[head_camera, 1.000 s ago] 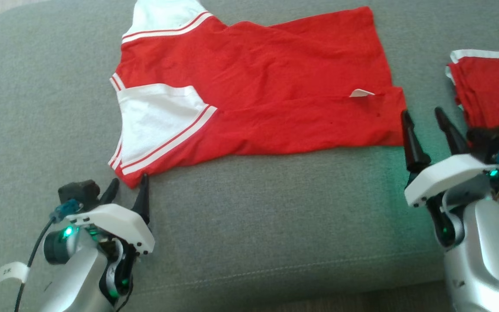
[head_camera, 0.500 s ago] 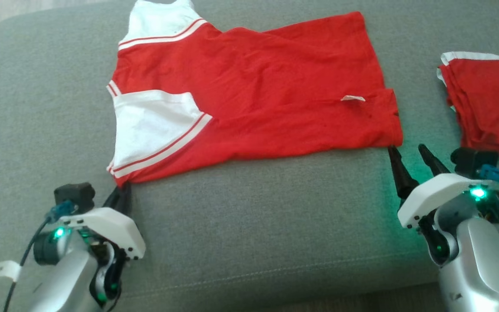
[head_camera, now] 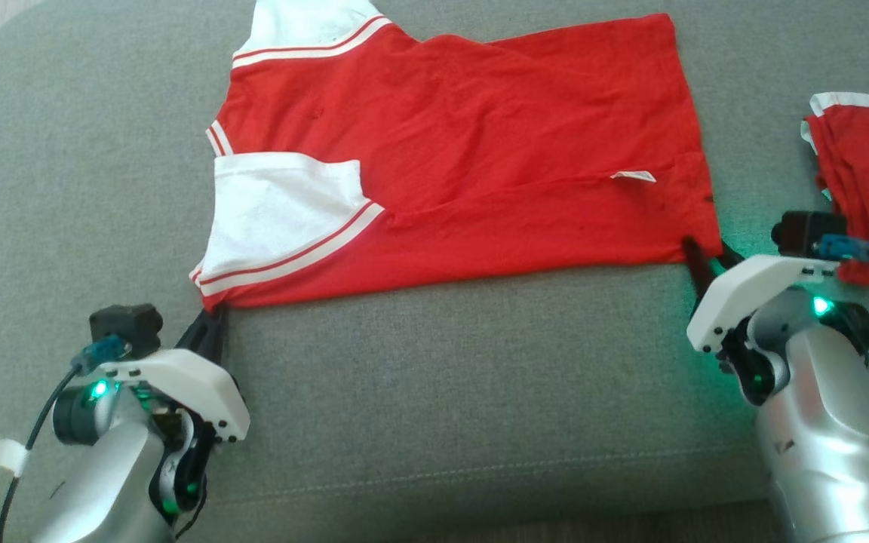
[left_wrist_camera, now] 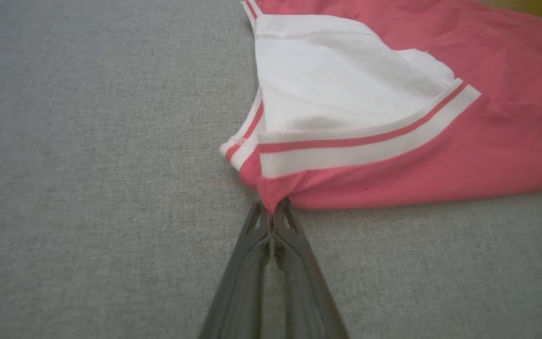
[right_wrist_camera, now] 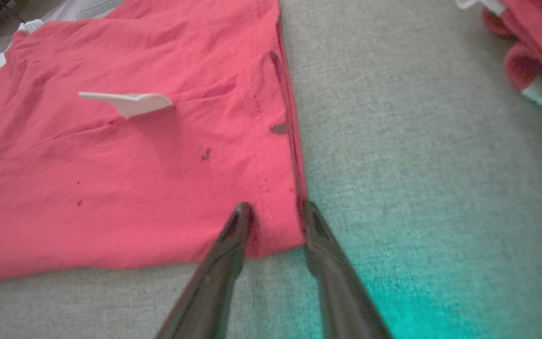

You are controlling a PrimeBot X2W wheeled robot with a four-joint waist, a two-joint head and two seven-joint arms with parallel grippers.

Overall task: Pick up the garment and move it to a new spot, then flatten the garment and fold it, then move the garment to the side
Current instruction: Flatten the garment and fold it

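The red garment lies spread fairly flat on a grey cushion, running in the head view from about 10 o'clock to 2 o'clock, with its white sleeve and striped trim toward the robot's left and its hem toward the right. The left gripper sits at 8 o'clock, and the left wrist view shows its fingers clenched together on the near shoulder corner of the garment, a small pinch of red cloth caught at the tips. The right gripper is at 3 o'clock; its fingers stand apart in the right wrist view, straddling the near hem corner and closing on it. A small white label sticks up from the cloth just beyond them. A separate pile of red clothes rests at the 3 o'clock edge, near the right gripper.
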